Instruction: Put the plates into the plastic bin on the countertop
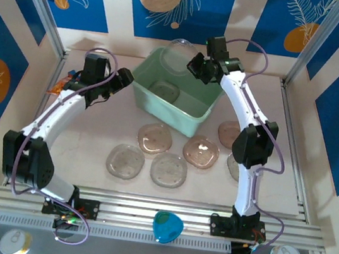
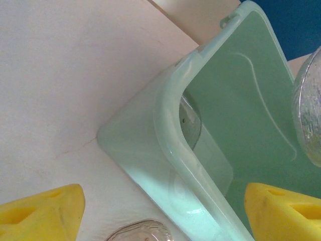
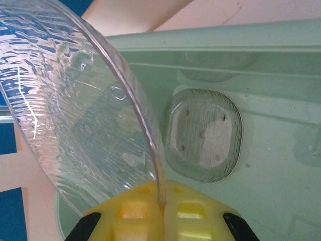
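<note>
Loose plates [image 1: 169, 170] lie near the countertop's [image 1: 92, 128] front edge; beyond, the left gripper [image 1: 123, 82] gapes empty beside the plastic bin [image 1: 165, 110]. Over its far rim the right gripper [image 3: 161, 198] pinches a clear plate [image 3: 75, 110] upright (bin floor straight below).

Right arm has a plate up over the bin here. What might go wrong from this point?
1. The right gripper pinches the clear plate only at its rim, with the plate nearly upright above the plastic bin's far wall. It might slip or pivot and drop outside.
2. The left gripper hangs open right beside the bin's corner. A small move could nudge the bin.
</note>
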Action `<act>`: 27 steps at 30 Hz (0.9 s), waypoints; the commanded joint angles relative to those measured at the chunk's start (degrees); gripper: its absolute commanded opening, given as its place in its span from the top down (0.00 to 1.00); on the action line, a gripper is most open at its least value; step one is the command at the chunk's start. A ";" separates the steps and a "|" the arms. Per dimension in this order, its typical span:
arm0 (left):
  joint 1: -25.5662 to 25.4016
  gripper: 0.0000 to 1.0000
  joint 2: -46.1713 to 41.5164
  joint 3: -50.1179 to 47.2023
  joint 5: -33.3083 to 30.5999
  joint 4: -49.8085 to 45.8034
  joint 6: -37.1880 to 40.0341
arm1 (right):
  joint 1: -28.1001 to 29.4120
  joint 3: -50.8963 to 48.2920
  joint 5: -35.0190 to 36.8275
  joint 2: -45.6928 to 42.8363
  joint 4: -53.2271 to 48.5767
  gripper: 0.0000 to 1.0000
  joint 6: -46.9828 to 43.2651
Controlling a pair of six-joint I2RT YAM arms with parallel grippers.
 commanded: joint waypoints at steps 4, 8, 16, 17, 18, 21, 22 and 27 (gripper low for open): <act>1.58 0.17 6.26 7.38 5.64 -3.73 5.21 | 0.94 8.04 -2.57 6.47 -4.56 1.00 -0.53; 1.69 0.17 10.21 11.64 7.35 -6.10 8.45 | 0.95 9.23 -2.83 8.49 -4.61 1.00 0.49; 1.68 0.17 13.73 15.30 8.15 -8.23 10.41 | 0.44 9.58 -2.28 10.81 -4.76 1.00 1.44; 1.67 0.17 13.90 15.45 8.13 -8.53 10.88 | 0.18 9.63 -2.64 11.15 -4.75 1.00 1.53; 1.58 0.17 14.06 15.57 8.07 -8.83 11.23 | -0.01 9.87 -2.89 11.62 -4.93 1.00 1.74; 1.63 0.18 14.44 16.09 7.63 -10.27 12.28 | -0.05 11.20 -3.60 13.17 -5.38 1.00 1.46; 1.63 0.18 14.53 16.19 7.45 -10.63 12.54 | -0.20 11.70 -4.06 13.69 -5.40 1.00 1.38; 1.58 0.18 14.91 16.71 7.27 -11.69 13.37 | 0.19 14.59 -6.19 16.25 -6.70 1.00 0.96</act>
